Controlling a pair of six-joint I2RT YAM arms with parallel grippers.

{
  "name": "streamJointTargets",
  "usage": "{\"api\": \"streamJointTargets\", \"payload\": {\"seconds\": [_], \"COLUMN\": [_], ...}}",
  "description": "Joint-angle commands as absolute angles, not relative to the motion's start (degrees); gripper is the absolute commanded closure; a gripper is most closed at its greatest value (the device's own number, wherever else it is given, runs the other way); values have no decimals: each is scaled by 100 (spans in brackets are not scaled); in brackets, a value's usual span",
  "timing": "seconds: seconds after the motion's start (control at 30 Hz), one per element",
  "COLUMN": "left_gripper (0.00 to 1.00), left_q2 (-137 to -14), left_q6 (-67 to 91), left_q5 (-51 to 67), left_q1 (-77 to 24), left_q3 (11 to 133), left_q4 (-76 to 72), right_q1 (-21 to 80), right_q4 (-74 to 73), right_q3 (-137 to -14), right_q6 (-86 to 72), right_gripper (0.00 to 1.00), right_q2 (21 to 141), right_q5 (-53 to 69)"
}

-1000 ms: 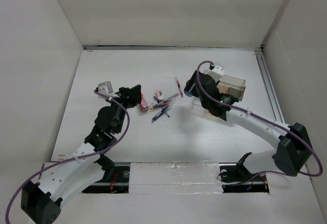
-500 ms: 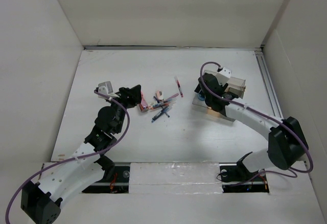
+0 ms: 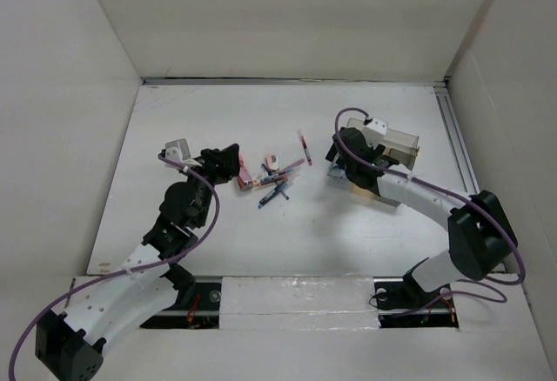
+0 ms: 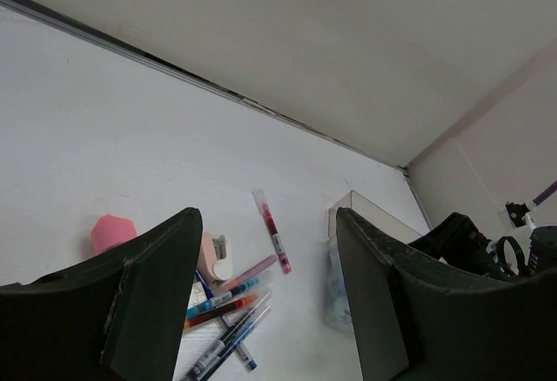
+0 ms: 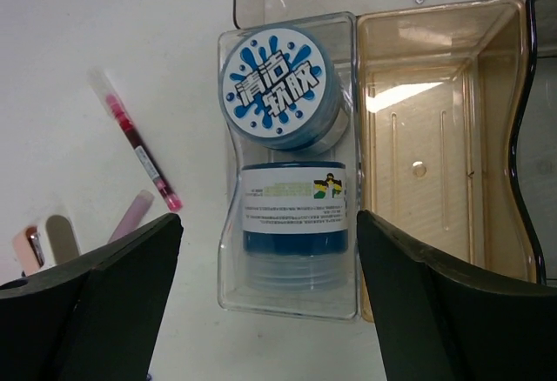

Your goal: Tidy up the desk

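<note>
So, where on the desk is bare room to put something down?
The desk is bare along the far strip between the pen pile and the back wall, and in the near strip between the pens and the desk's near edge. It is crowded in the middle around the pens and on the right around the clear organizer.

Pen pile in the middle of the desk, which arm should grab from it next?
Right, probably. The left gripper is part open, high above the desk to the left of the pen pile; the right gripper hangs open over the clear organizer, lower down.
</note>
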State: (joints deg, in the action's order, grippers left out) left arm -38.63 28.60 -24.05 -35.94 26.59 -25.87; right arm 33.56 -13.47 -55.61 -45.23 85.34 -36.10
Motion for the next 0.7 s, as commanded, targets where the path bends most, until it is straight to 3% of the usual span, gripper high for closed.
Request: {"api": "streamJointTargets", "payload": {"seconds": [0.0,0.07,0.1,0.13,0.17,0.27,0.33,0.4,0.47,0.57,0.67], "left_gripper": [41,41,41,41,41,41,41,41,41,41,41], "left_q2": [-3727,-3727,-3692,-3665,-3561,-3368,-3209,-2946,-2787,-2567,-2549], "left_q6": [2892,2918,2961,2997,3084,3802,4075,4140,4131,4096,4043], "left_q5": [-2479,-2505,-2531,-2583,-3019,-3835,-4226,-4394,-4368,-4315,-4394], "left_q1": [-3621,-3621,-3621,-3621,-3621,-3621,-3621,-3621,-3621,-3621,-3621], "left_q3": [2593,2637,2619,2584,2514,2575,2532,2322,2207,2092,2030], "left_q4": [-2865,-2769,-2760,-2777,-2664,-2131,-1908,-2029,-2153,-2250,-2329], "right_q1": [3542,3708,3909,4007,4156,4481,4700,4886,5062,5124,5124], "right_q4": [-1222,-916,-766,-591,-76,227,176,18,-165,-211,-395], "right_q3": [-5915,-5845,-5810,-5723,-5669,-5904,-6211,-6572,-7142,-7836,-8357], "right_q6": [-4465,-4282,-4211,-4123,-4044,-3999,-3982,-3894,-3710,-3586,-3560], "right_gripper": [14,23,49,62,85,90,90,82,62,40,30], "right_q2": [8288,8079,8034,7990,8094,8757,8954,9543,9921,10607,11248], "right_q5": [-3718,-3709,-3631,-3491,-2784,-2112,-2144,-2153,-1908,-1741,-1293]}}
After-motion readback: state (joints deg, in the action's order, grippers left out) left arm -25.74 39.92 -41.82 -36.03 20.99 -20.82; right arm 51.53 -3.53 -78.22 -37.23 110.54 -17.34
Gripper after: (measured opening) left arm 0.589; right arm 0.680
